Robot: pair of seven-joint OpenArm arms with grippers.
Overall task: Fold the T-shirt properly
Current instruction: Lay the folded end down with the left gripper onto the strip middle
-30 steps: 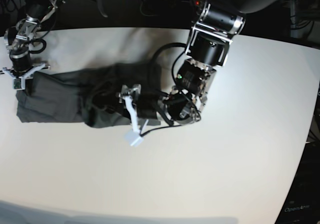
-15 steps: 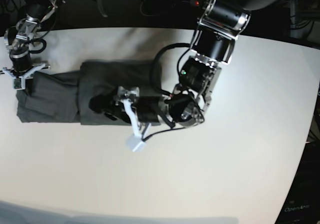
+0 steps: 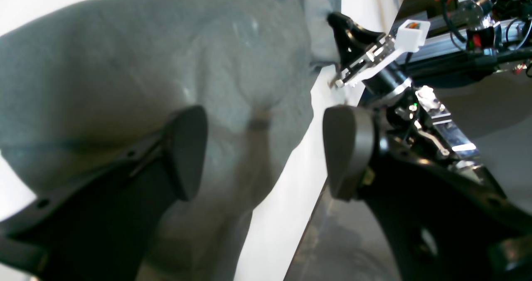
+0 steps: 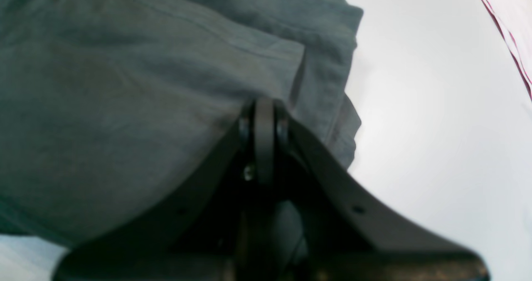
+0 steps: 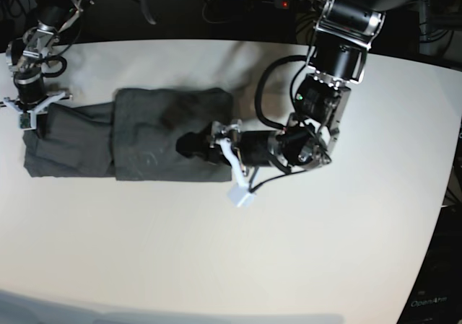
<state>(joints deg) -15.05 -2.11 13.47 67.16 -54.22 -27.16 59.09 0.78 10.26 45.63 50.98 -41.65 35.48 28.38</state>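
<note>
1. The T-shirt (image 5: 130, 140) lies as a long folded band on the table (image 5: 216, 266), at centre left of the base view; half a second earlier its right flap was still settling.
2. The left gripper (image 5: 193, 144), jaws spread wide and empty, has drawn back rightward: the fold seems released.
3. The right gripper (image 5: 32, 118), jaws closed, pins the band's upper-left end.
4. No containers appear.

Bare white tabletop (image 5: 216, 259) lies free in front; the folded dark grey wrinkly T-shirt (image 5: 144, 140) and both arms crowd the back.
</note>
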